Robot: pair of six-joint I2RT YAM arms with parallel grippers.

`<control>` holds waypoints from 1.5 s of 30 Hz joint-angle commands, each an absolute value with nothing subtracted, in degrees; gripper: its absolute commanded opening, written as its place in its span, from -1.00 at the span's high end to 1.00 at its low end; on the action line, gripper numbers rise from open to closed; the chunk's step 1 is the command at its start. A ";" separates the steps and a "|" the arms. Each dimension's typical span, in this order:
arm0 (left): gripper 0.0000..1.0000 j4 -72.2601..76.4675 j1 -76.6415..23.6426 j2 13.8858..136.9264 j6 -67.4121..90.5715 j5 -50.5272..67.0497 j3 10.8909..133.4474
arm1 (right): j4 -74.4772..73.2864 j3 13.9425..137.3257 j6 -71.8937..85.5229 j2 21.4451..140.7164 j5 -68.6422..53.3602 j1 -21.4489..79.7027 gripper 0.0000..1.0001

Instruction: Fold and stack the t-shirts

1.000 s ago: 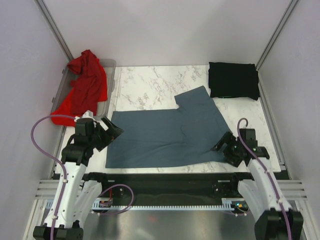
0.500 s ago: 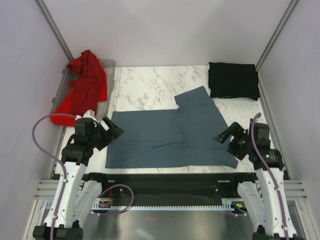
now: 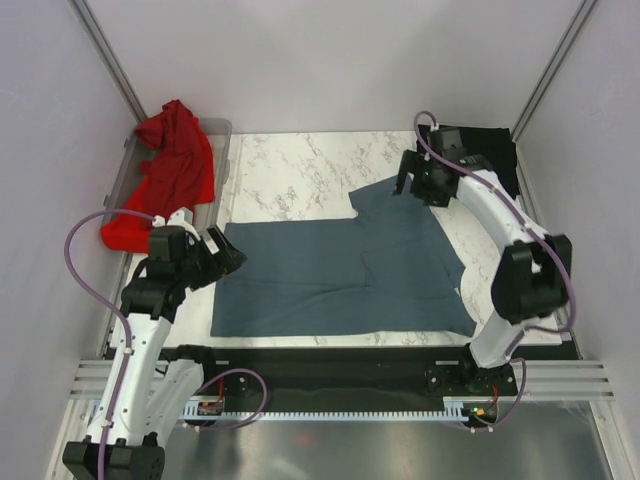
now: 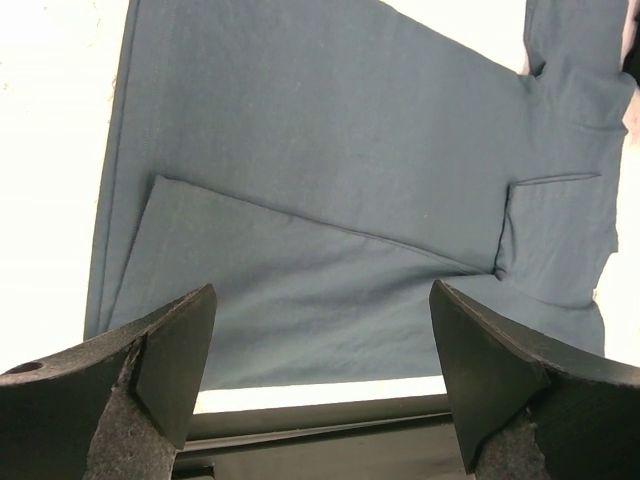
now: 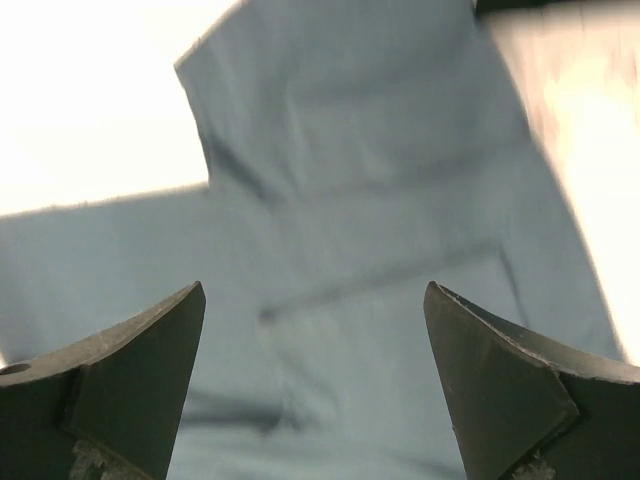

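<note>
- Over the far sleeve of the slate blue-grey t-shirt (image 3: 340, 275), the right gripper (image 5: 312, 287) now hangs with its jaws spread wide and nothing between them. A second ago it sat at that shirt's near right corner.
- That corner, drawn in under the gripper then, now lies out flat to a point. The near side therefore reads as smoothed, and the sleeve looks like the next part to fold in.
- At the shirt's left edge the left gripper (image 4: 320, 290) has barely moved; its jaws also stand wide apart, empty, well above the cloth.
- The blue-grey shirt lies spread on the marbled white surface (image 3: 300, 170). It is a thin, matte knit, and the left wrist view shows a second layer on it with a straight slanting edge.
- Beyond its far right corner sits the black t-shirt (image 3: 503, 150), already a neat flat rectangle, partly hidden by the right arm.
- Beyond its far left corner the red t-shirt (image 3: 175, 165) hangs crumpled over the clear plastic bin (image 3: 222, 135), not yet folded.
</note>
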State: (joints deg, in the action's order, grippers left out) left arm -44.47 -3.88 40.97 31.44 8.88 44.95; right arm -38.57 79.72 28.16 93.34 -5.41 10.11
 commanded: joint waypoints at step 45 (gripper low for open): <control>-0.82 -38.59 -3.78 44.98 27.08 6.86 45.17 | -28.13 117.53 20.83 135.37 10.46 12.57 1.00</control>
State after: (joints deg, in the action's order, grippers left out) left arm -42.59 -3.88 42.24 30.48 8.62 44.62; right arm -25.74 120.75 19.94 142.50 12.82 12.05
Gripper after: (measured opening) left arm 0.913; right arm 0.010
